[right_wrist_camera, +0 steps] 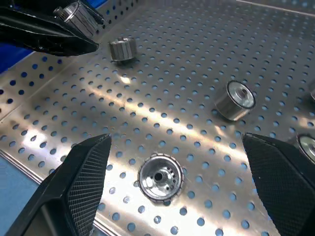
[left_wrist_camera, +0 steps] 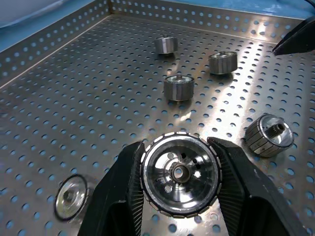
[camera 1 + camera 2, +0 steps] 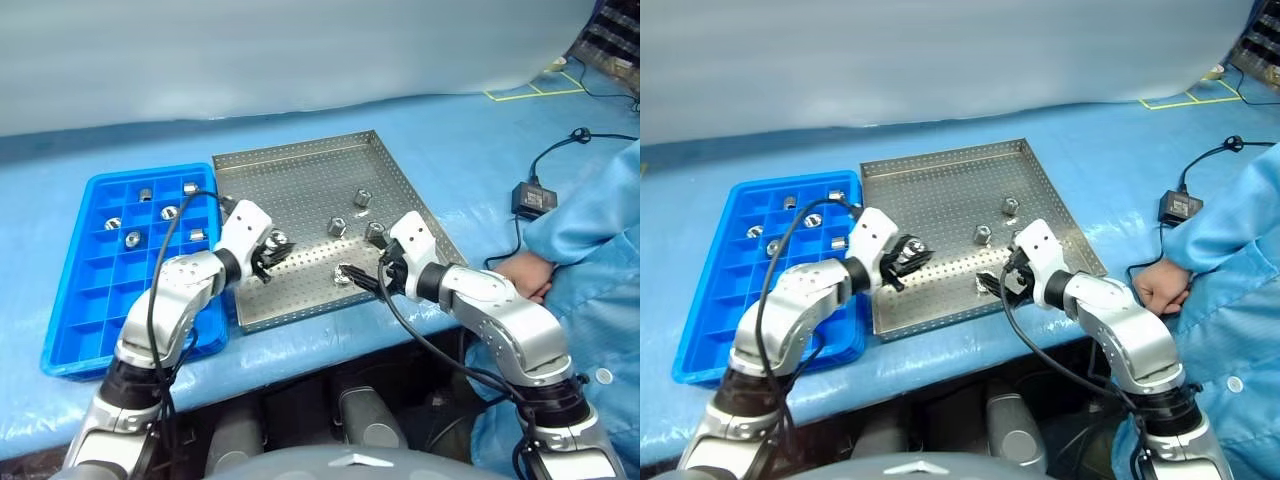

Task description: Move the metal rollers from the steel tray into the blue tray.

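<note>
Black left fingers (image 2: 123, 196) pinch a metal roller (image 2: 179, 174); right fingers (image 1: 88, 167) spread wide.

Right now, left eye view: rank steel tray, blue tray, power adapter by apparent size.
1. steel tray
2. blue tray, slightly smaller, but its right edge sits behind the left arm, so close
3. power adapter, far smallest

The blue tray (image 3: 70, 300) is partly covered along its near right side by the left arm. Two rollers are cut off at the right wrist view's edge. In the head views, the roller (image 3: 278, 240) in the left gripper (image 3: 268, 256) is too small to detail.
</note>
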`<act>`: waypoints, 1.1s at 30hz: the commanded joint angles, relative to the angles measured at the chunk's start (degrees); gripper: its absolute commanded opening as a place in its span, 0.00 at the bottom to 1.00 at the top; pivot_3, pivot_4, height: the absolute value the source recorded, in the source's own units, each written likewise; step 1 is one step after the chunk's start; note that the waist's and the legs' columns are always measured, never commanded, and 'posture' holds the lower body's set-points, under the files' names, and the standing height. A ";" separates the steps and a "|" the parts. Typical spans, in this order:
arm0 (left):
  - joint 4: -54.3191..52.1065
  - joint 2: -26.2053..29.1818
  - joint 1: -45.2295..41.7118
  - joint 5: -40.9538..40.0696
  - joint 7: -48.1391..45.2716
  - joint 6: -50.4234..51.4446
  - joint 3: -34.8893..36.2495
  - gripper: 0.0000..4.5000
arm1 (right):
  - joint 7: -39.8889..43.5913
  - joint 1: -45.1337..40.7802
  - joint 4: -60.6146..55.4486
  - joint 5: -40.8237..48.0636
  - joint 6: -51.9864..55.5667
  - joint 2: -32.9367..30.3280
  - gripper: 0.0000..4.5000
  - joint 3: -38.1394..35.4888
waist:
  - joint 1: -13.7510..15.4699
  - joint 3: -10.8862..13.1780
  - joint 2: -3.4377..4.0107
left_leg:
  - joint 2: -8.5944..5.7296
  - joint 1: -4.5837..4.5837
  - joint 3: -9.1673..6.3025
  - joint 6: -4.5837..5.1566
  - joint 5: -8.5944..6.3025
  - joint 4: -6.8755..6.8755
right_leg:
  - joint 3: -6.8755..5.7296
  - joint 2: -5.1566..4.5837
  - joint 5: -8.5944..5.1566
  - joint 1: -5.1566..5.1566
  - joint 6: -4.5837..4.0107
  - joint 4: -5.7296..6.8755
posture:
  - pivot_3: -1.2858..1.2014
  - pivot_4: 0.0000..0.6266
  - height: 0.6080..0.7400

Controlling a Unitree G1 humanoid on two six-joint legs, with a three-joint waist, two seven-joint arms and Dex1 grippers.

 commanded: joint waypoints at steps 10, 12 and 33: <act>-6.32 -11.65 1.64 6.49 26.04 4.86 20.74 0.38 | 3.05 -5.50 4.89 -1.56 -3.93 2.18 1.00 3.67 | 7.85 0.02 -0.08 | -0.05 -0.10 0.11 0.01 0.00 0.07 | -0.06 -0.04 0.04 0.05 0.05 -0.08 | 0.54 0.24 1.00; -4.87 -13.37 0.72 7.60 29.29 4.63 21.82 0.38 | 3.15 -5.58 5.01 -1.66 -3.98 2.31 1.00 3.75 | 8.72 0.03 -0.13 | -0.06 -0.13 0.14 0.01 0.00 0.14 | -0.09 -0.06 0.04 0.08 0.06 -0.10 | 0.54 0.24 1.00; 5.30 -19.93 -4.78 8.98 37.79 -4.08 23.01 0.88 | -0.18 -2.86 -0.30 -0.72 -1.55 2.49 1.00 1.59 | 8.67 0.03 -0.23 | -0.03 -0.13 0.19 0.01 0.00 0.17 | -0.15 -0.06 0.06 0.10 0.04 -0.08 | 0.51 0.24 1.00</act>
